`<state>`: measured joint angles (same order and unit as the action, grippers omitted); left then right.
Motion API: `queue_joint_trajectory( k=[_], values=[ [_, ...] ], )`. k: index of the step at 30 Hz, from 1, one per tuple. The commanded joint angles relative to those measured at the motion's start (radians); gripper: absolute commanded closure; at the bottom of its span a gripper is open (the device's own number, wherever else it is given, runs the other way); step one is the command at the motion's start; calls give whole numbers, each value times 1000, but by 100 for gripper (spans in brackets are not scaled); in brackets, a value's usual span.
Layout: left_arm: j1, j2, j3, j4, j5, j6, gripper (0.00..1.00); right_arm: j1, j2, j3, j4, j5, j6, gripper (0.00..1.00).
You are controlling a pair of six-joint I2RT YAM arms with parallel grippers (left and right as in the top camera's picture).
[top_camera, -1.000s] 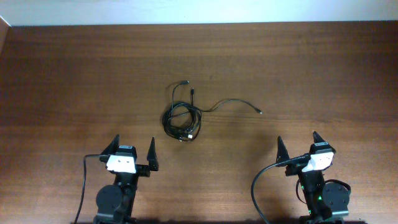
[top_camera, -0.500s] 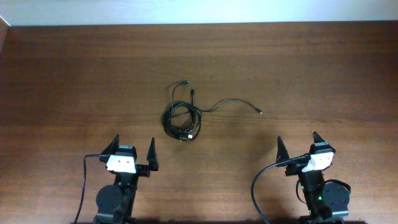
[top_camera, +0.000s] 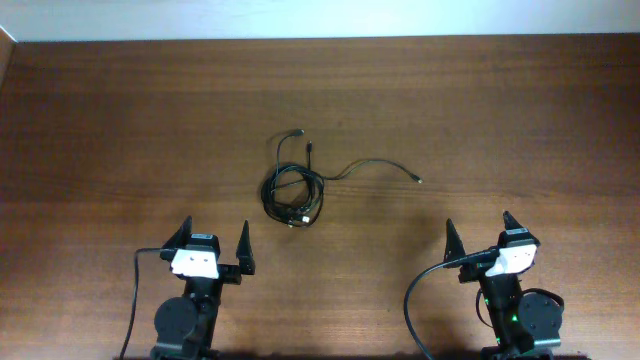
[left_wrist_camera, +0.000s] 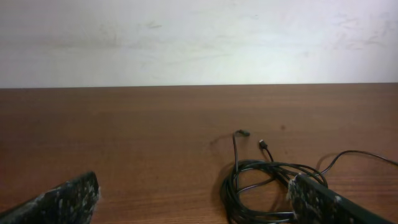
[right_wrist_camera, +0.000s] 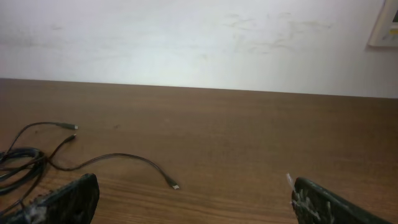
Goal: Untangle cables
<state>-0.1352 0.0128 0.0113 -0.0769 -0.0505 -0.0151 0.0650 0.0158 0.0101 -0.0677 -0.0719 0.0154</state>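
Observation:
The cables [top_camera: 292, 192] lie in a tangled black coil at the table's middle. Two short ends with plugs point to the far side, and one long end [top_camera: 385, 166] curves right to a small plug. In the left wrist view the coil [left_wrist_camera: 261, 186] lies ahead, partly behind the right fingertip. In the right wrist view the long end [right_wrist_camera: 134, 160] runs from the left edge to a plug. My left gripper [top_camera: 214, 238] is open and empty, near the front edge, short of the coil. My right gripper [top_camera: 478, 230] is open and empty at the front right.
The brown wooden table [top_camera: 500, 100] ends at a white wall at the far side. Thick black cables fixed to each arm hang by the arm bases [top_camera: 415, 300].

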Motion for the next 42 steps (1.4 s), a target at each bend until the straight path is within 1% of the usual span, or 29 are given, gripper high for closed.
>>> queue_joint_trajectory(
  k=[1, 42],
  values=[
    [5, -8, -2, -6, 10, 16, 1, -7, -5, -5, -5, 5, 3, 1],
    [5, -8, -2, 3, 3, 16, 1, -7, -5, -5, -5, 5, 3, 1]
  ],
)
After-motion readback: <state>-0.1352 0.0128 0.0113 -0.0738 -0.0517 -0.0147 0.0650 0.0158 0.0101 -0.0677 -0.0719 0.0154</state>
